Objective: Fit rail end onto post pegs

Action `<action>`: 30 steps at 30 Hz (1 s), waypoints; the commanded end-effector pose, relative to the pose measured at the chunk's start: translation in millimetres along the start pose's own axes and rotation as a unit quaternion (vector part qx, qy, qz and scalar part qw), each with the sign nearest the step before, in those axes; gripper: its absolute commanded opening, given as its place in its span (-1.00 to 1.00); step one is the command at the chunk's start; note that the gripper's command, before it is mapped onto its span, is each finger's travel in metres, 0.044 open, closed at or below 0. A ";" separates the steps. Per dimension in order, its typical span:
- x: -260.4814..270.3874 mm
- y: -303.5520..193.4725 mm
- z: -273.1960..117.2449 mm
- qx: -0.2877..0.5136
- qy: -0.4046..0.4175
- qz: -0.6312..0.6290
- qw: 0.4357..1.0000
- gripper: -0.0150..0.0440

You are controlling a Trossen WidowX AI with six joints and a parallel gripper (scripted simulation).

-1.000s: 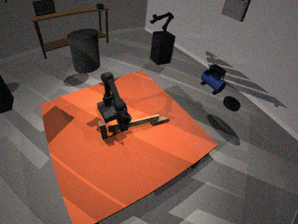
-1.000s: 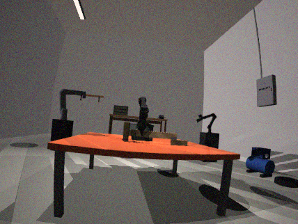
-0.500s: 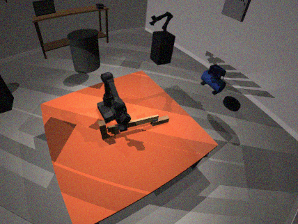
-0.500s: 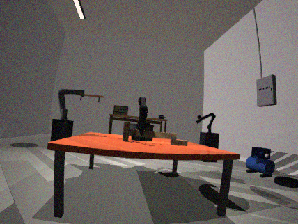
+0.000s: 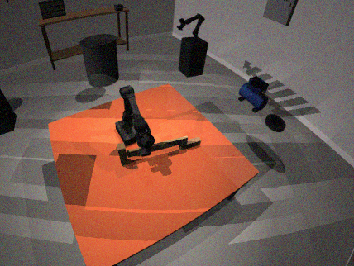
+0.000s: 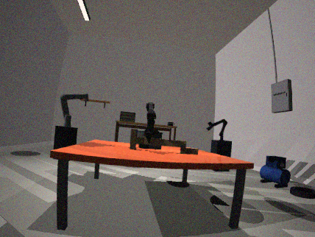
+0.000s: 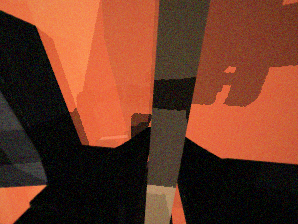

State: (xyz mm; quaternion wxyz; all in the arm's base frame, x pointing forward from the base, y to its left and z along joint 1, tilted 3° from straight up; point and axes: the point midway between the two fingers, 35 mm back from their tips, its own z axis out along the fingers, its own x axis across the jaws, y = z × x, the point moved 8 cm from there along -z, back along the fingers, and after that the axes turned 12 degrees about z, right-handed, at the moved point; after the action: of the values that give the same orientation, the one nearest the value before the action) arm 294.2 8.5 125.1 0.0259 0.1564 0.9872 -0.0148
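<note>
The long wooden rail [image 5: 166,145] [image 6: 167,143] [image 7: 180,45] runs from the short post [image 5: 121,152] [image 6: 133,138] to the low footboard block [image 5: 194,143] [image 6: 190,151]. My gripper [image 5: 145,153] [image 6: 149,140] [image 7: 160,132] is shut on the rail, nearer its post end. The rail looks about level and its post end is raised off the table. That end is at or very near the post; I cannot tell whether they touch. The pegs and holes are too small or hidden to make out. The far end is at the footboard block; its seat in the bracket is unclear.
The orange table [image 5: 165,202] [image 6: 110,156] bears the arm's base [image 5: 125,132] behind the rail. Shadows of the arm and rail fall across the table top. A bin, a bench, a blue compressor and other robot arms stand away from the table.
</note>
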 end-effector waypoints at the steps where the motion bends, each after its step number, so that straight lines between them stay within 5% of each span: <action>1: -0.4 -2.1 -0.1 0.000 0.000 0.000 1.000 -0.49; 19: -1.7 -7.8 -0.9 0.000 -0.001 0.000 1.000 -0.49; 30: -1.6 -6.0 -0.6 0.001 -0.001 0.000 1.000 0.49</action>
State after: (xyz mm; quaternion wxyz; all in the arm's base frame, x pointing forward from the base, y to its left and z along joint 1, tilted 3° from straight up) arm 293.6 2.3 125.7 0.0261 0.1563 0.9872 -0.0155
